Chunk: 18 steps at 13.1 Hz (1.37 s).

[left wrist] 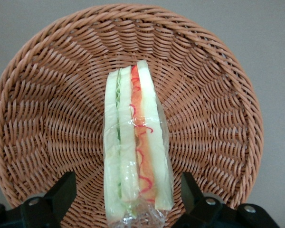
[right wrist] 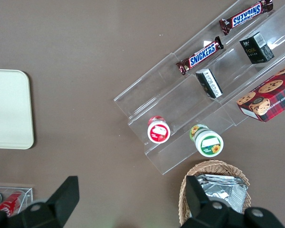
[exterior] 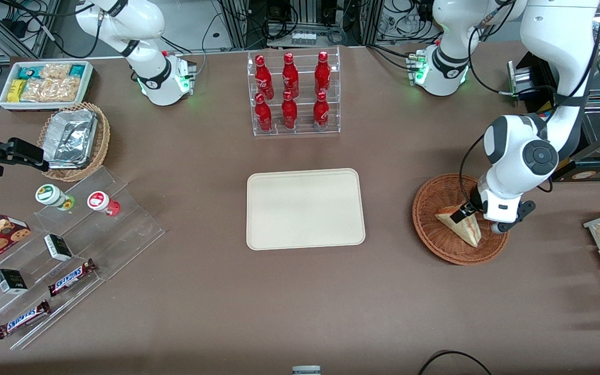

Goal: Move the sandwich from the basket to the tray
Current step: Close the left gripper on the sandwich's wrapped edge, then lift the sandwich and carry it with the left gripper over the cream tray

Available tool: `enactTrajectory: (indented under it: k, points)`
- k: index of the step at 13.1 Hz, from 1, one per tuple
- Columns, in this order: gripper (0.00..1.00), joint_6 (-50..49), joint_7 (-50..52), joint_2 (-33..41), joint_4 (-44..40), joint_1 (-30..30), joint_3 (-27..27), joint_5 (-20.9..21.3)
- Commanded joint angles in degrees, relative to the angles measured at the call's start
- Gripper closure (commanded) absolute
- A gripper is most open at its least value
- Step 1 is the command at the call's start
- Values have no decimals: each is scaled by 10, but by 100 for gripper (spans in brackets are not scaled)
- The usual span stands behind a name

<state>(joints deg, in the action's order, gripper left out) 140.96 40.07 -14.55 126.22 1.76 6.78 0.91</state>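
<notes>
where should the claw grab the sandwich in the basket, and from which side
Judging by its pose, grip the sandwich across its flat bread faces, coming straight down from above. It stands on edge in the basket, filling stripe up, and the open claw already straddles its wide end with one finger on either face.

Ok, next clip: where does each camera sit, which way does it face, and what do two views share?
Front view: high above the table, looking down at the arms; shows both arms, the tray, and the claw down in the basket at the sandwich.
Left wrist view: on the working arm, looking down into the basket; open claw fingers straddle the sandwich.
Right wrist view: on the parked arm, looking down at the snack shelf and a tray corner.
Shared: front and left wrist views both show sandwich and basket.
</notes>
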Motion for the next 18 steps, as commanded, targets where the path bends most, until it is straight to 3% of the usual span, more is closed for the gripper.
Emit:
enactTrajectory:
  k: [1, 3, 4, 7, 9, 11, 15, 18]
  points:
    - [21, 9, 16, -7, -3, -3, 5, 3]
    - [82, 8, 15, -7, -5, -3, 5, 3]
    - [100, 8, 14, -7, -6, -3, 5, 3]
    - [100, -16, 11, 0, -24, -3, 5, 10]
    - [100, -115, 11, 18, -68, -3, 12, 53]
    - [100, -233, 7, 31, -136, -3, 31, 59]
    - [100, -392, 5, 35, -273, -2, 116, 65]
    - [100, -391, 7, 23, -294, -3, 201, 82]
